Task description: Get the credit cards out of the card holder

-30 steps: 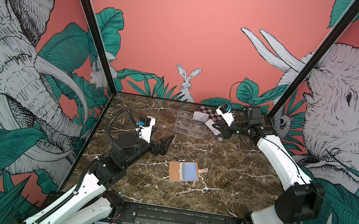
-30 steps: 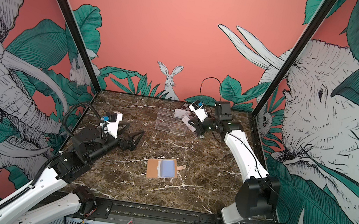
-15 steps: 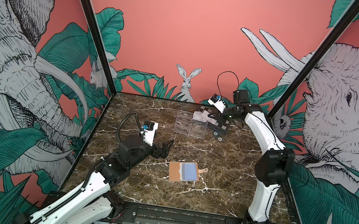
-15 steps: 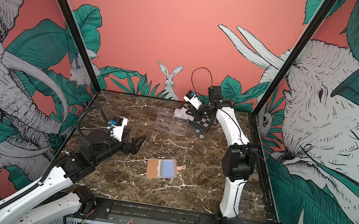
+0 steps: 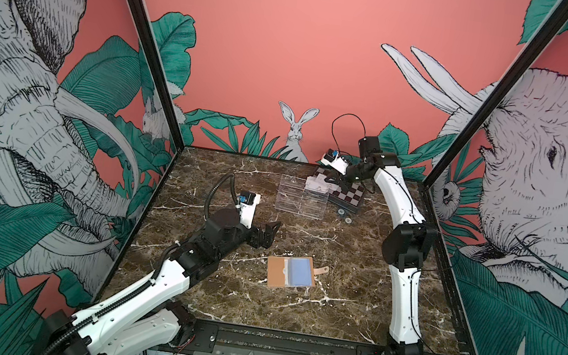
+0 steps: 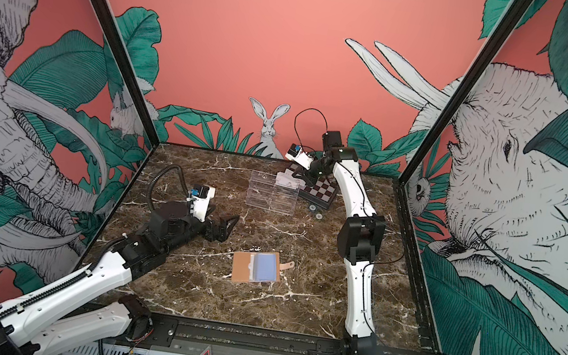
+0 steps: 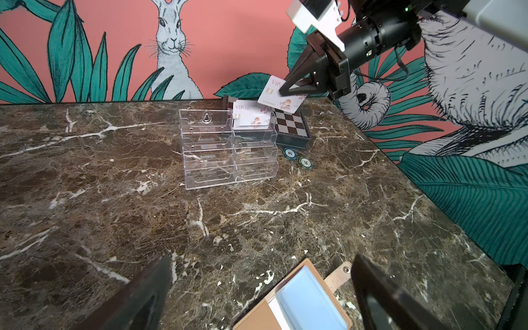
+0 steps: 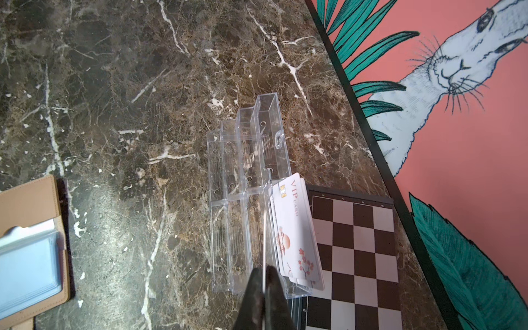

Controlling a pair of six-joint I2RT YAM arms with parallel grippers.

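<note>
Brown marble bench (image 5: 350, 308): dark veined top inside a booth of pink jungle-print walls, with two robot arms reaching in from the near edge.
Card holder (image 5: 291, 272): tan leather wallet lying open and flat near the front middle of the bench. Its pale blue sleeves face up, its long axis runs across the bench, and its snap strap points toward the right arm's side. A white sliver shows beside the sleeves; I cannot tell whether it is a card.
Held card (image 7: 281, 95): white credit card with pink blossoms, in the air at the back of the bench. It is tilted over the clear tray's rear pocket.
Right fingers (image 7: 303, 77): clenched on one end of the held card.
Clear tray (image 7: 228, 151): stepped acrylic pockets. Stored cards (image 7: 251, 118) stand upright in one rear pocket, and the other pockets look empty.
Checkered box (image 7: 291, 125): just behind the tray, with two green chips (image 7: 297, 157) beside it.
Left fingers (image 7: 143, 297): released wide, grasping nothing, high over the bench near the card holder.
Key relation: seen edge-on from the right wrist, the held card runs parallel to the stored cards, just in front of them. Lowering it straight down looks like the next move.
Nearer arm: the left arm is close to the card holder; the right is well apart from it.
</note>
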